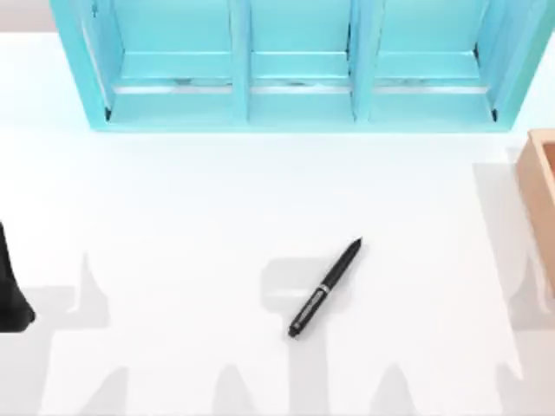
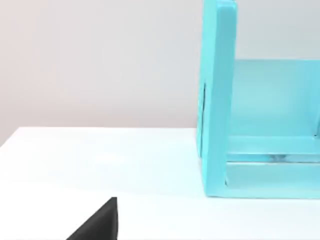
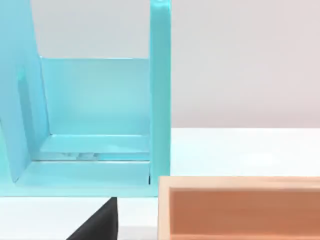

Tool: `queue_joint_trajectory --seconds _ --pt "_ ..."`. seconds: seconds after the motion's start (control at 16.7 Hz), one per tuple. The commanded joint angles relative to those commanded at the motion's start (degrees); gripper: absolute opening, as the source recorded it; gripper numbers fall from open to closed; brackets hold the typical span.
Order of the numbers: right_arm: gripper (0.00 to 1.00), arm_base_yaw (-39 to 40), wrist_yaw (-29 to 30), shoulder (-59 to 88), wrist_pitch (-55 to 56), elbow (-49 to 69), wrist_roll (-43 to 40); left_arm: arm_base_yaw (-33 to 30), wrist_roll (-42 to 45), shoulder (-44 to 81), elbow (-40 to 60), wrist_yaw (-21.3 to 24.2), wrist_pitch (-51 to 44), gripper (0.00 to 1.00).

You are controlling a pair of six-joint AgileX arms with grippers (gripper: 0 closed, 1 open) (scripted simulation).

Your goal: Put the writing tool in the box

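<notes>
You can't tell from these shots whether either gripper's fingers are open or closed: the left arm [image 1: 12,286] is just a dark shape at the table's left edge, and each wrist view catches only a black wedge [image 2: 97,222] low in frame. The pen [image 1: 325,288] lies flat and diagonal on the white table [image 1: 173,225], near centre, nothing touching it. The box [image 1: 539,186] sits at the right edge, well apart from the pen, just in front of the turquoise shelf [image 1: 295,104].
</notes>
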Motion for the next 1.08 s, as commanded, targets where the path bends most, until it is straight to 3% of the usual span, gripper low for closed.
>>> queue_joint_trajectory --seconds 0.24,0.48,1.08 --pt "1.0 1.5 0.0 1.7 -1.1 1.7 1.7 0.0 0.0 0.0 0.0 0.0 0.0 1.0" --pt "1.0 8.8 0.1 12.6 -7.1 12.1 11.6 0.0 0.0 0.0 0.0 0.0 0.0 1.0" --pt "1.0 32.1 0.4 70.5 -36.0 55.3 49.0 0.0 0.0 0.0 0.0 0.0 0.0 1.0"
